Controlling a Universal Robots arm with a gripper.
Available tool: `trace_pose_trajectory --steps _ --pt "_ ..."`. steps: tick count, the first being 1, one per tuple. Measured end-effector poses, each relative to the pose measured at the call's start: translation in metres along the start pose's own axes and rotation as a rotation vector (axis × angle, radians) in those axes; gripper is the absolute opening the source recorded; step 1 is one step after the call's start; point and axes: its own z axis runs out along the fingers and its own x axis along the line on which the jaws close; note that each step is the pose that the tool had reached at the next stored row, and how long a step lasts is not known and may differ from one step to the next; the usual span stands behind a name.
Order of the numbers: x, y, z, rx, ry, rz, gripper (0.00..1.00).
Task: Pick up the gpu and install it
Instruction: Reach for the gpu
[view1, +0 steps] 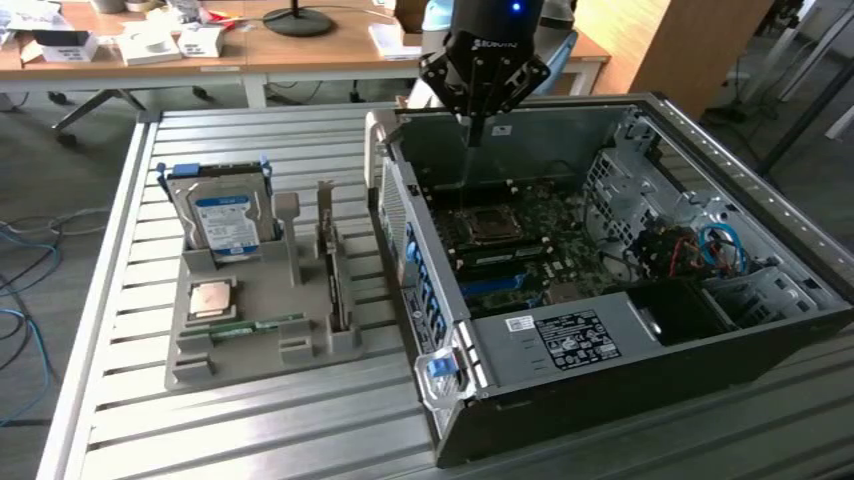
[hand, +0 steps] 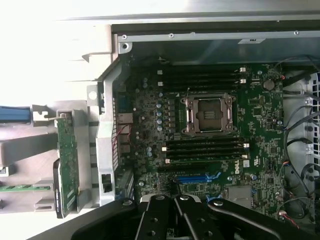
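One gripper (view1: 470, 138), and its fingers (hand: 189, 216) are pressed together with nothing between them. We see them hanging over the open case (view1: 641, 330), tips pointing down at the motherboard (view1: 534, 245) and not touching it. In the wrist view, the blue slot (hand: 192, 177) is the part nearest the fingertips. The black memory slots lie past it and the socket (hand: 209, 114) farther on.

We find the gpu (view1: 336, 280) well apart from the fingers, outside the case, toward the exterior view's left of them. It stands upright on its long edge in a slot of the grey tray (view1: 254, 355), untouched and not yet installed. The case's port-side wall stands between it and the fingers.

Farther from the fingers than the gpu, we note the hard drive (view1: 227, 215) upright in its own holder on the same tray. A cpu chip (view1: 214, 298) lies flat below it, and a green memory stick (view1: 247, 328) stands on its long edge just beside that. The tray sits on a slatted metal table (view1: 174, 430), close beside the case, and we cannot tell whether the two touch.
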Motion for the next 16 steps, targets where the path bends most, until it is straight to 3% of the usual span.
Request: trace_pose_trajectory --steps 16 --pt "0.016 -0.0009 -0.0004 -0.0001 0.0 0.0 0.11"
